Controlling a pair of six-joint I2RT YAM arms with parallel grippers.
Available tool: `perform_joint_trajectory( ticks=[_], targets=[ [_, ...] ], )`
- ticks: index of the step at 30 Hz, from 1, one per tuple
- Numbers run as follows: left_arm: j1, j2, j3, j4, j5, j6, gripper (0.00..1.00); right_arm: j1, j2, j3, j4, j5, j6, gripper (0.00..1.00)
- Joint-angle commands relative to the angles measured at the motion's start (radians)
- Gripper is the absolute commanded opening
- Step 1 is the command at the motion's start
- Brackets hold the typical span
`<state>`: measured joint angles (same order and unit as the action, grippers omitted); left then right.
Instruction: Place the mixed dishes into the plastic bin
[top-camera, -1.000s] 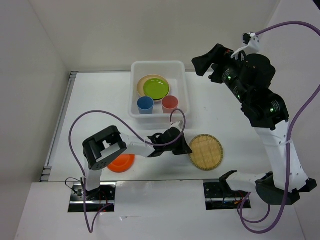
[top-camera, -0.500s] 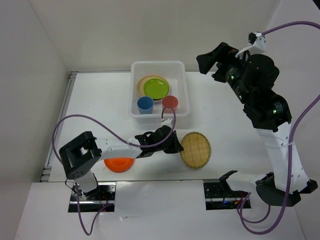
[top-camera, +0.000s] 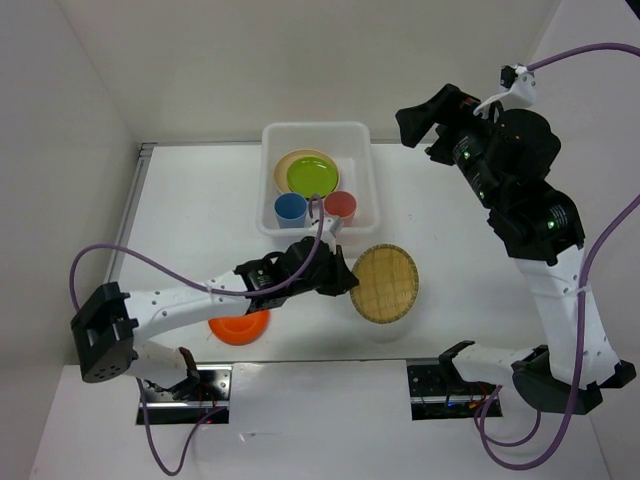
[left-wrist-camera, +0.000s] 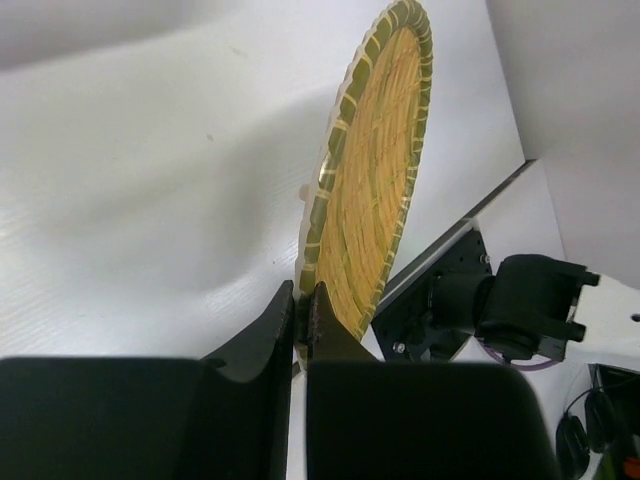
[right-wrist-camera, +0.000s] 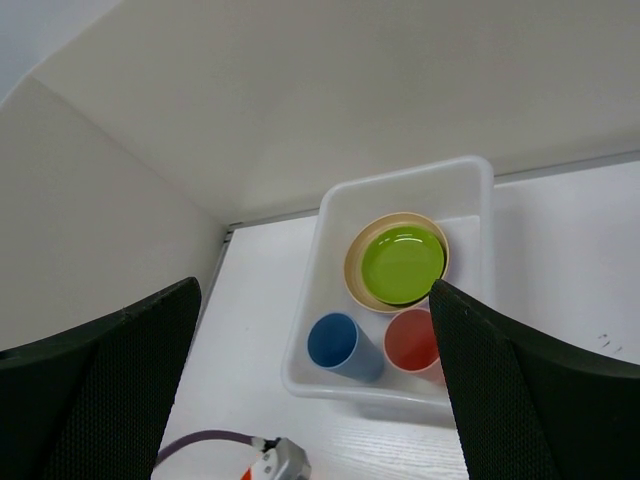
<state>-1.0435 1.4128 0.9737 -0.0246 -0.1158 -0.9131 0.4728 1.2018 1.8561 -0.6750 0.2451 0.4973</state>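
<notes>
My left gripper (top-camera: 345, 283) is shut on the rim of the woven tan disc (top-camera: 384, 283) and holds it tilted above the table, right of the bin's front; the left wrist view shows the disc (left-wrist-camera: 375, 170) edge-on between my fingers. The white plastic bin (top-camera: 273, 135) holds a lime green plate (top-camera: 312, 176) on a pale yellow plate (top-camera: 284, 166), a blue cup (top-camera: 290, 210) and a pink-red cup (top-camera: 341, 205). An orange plate (top-camera: 240, 327) lies on the table under my left arm. My right gripper (top-camera: 418, 118) is open, raised right of the bin.
The right wrist view looks down on the bin (right-wrist-camera: 470, 172) with the green plate (right-wrist-camera: 402, 262), blue cup (right-wrist-camera: 340, 343) and pink-red cup (right-wrist-camera: 415, 338). A purple cable (top-camera: 150, 262) loops over the left table. White walls stand left and behind.
My left arm has stretched out and its gripper has lifted the woven disc up and slightly toward the bin, tilting it. The right arm has barely moved.
</notes>
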Motion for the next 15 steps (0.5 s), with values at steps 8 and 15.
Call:
perform_joint_trajectory(
  ticks=[8, 15],
  targets=[
    [0.150, -0.173, 0.218, -0.095, -0.110, 0.123, 0.00, -0.005, -0.079, 0.005, 0.054, 0.025, 0.023, 0.99],
    [0.474, -0.054, 0.457, -0.146, 0.030, 0.229, 0.00, -0.005, -0.097, -0.005, 0.054, 0.025, 0.032, 0.99]
  ],
)
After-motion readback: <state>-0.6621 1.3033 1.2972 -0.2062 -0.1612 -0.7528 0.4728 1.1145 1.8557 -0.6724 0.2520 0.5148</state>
